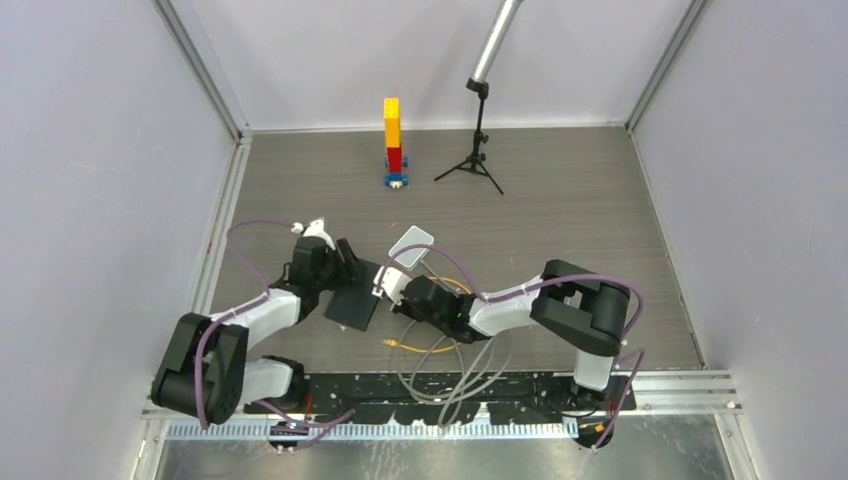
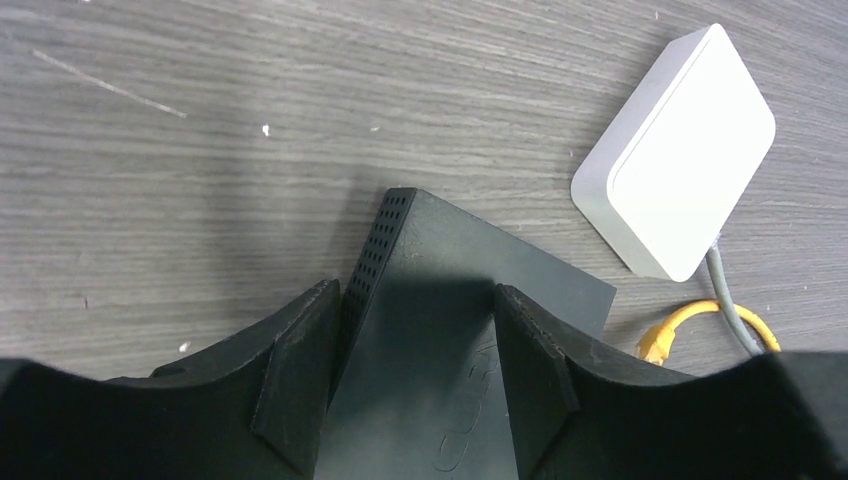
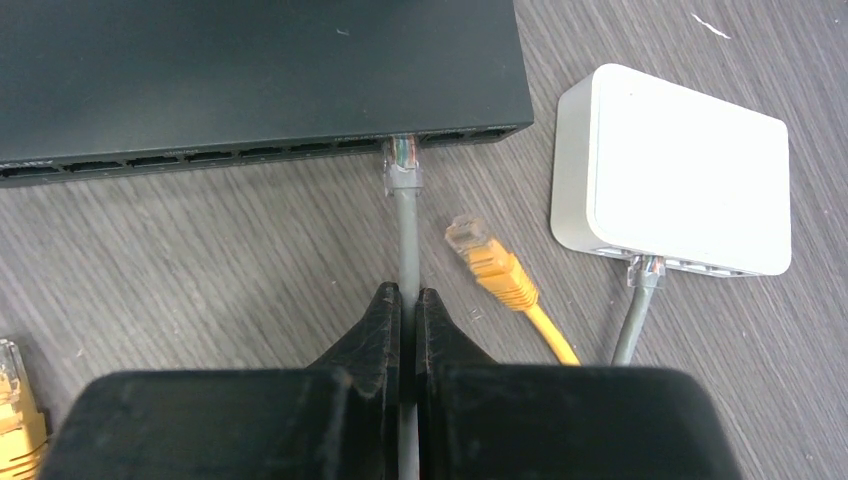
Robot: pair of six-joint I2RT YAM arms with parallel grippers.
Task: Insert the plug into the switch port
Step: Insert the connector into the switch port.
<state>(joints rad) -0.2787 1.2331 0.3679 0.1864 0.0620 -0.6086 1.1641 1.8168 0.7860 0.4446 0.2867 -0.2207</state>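
Stretching low, the right claw point(image 3: 408, 300) pinches the grey cable point(image 3: 405, 225), plug point(image 3: 402, 168) at a port point(image 3: 402, 140) of the black switch point(image 3: 250, 70); left claw point(image 2: 415, 295) straddles the switch, spread

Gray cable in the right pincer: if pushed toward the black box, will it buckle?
Likely floppy overall: the gray cable lies in loose loops in the top view. But the stretch from the right pincer to its plug is short and straight, so it will probably push without buckling. Gripped farther back, it would likely bend.
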